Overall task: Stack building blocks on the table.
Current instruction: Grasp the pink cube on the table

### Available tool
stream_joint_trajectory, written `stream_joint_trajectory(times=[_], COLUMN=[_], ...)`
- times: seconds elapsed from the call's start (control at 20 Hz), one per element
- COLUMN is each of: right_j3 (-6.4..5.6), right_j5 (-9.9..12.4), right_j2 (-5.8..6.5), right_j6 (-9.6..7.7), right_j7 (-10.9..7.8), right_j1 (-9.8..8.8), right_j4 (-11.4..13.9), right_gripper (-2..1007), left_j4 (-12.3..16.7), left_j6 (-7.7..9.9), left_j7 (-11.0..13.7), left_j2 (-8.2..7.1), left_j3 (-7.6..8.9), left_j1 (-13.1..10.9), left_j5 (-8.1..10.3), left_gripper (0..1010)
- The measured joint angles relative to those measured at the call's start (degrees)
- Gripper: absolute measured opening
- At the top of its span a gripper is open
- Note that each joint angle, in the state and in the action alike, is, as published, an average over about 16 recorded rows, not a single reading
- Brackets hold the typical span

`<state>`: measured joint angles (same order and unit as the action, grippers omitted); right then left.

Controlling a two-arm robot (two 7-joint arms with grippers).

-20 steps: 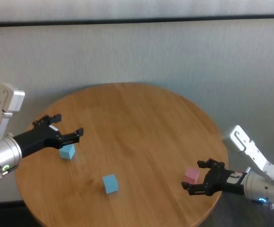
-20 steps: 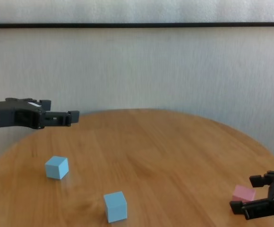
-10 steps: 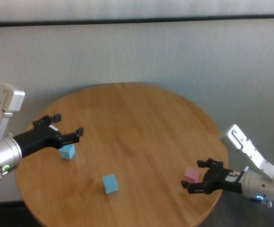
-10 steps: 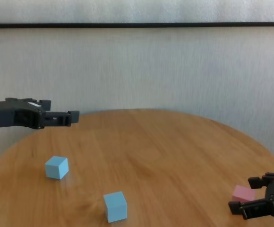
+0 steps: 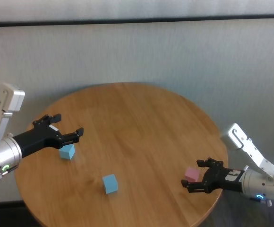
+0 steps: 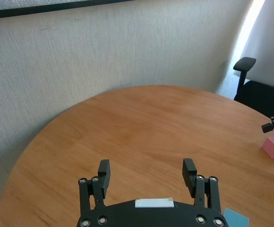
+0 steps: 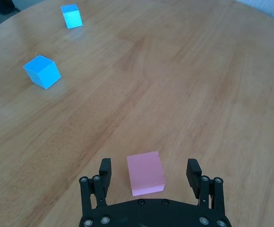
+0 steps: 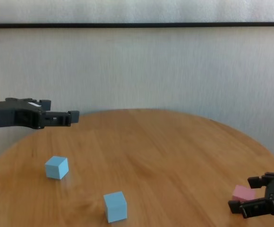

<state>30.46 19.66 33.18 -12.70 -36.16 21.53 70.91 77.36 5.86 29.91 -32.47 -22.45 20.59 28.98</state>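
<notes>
The pink block (image 5: 192, 173) sits near the right edge of the round wooden table (image 5: 137, 118). My right gripper (image 5: 192, 174) is open and low over the table, with a finger on each side of the pink block (image 7: 146, 173), apart from it. One light blue block (image 5: 67, 151) lies at the left, another (image 5: 110, 183) nearer the front. My left gripper (image 5: 68, 124) is open and empty, held above the table just behind the left blue block (image 8: 56, 167).
A pale textured wall stands close behind the table. A black office chair (image 6: 250, 80) stands beyond the table's right side. The table edge (image 5: 217, 194) runs right beside my right gripper.
My right gripper has sunk very slightly around the pink block. The left arm and all blocks have not moved.
</notes>
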Motion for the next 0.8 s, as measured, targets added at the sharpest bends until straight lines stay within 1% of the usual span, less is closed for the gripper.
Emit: stream_joint_trajectory(times=[0.2, 0.4, 0.55, 0.8], right_j3=[-0.03, -0.04, -0.05, -0.06], right_j5=[0.1, 0.1, 0.1, 0.1], right_j2=[-0.01, 0.02, 0.03, 0.05], right_j6=[0.02, 0.02, 0.02, 0.0], right_j7=[0.0, 0.05, 0.08, 0.13], right_j1=[0.01, -0.02, -0.04, -0.08], right_j4=[0.0, 0.1, 0.2, 0.2], right_gripper=[955, 884, 804, 639], left_j4=[0.0, 0.0, 0.0, 0.0], left_j6=[0.0, 0.0, 0.0, 0.0], left_j7=[0.0, 0.0, 0.0, 0.0], left_j2=[0.0, 0.0, 0.0, 0.0], left_j3=[0.0, 0.0, 0.0, 0.0], left_j1=[0.0, 0.0, 0.0, 0.0], left_j5=[0.0, 0.0, 0.0, 0.0], left_gripper=[1002, 1002, 1002, 1002])
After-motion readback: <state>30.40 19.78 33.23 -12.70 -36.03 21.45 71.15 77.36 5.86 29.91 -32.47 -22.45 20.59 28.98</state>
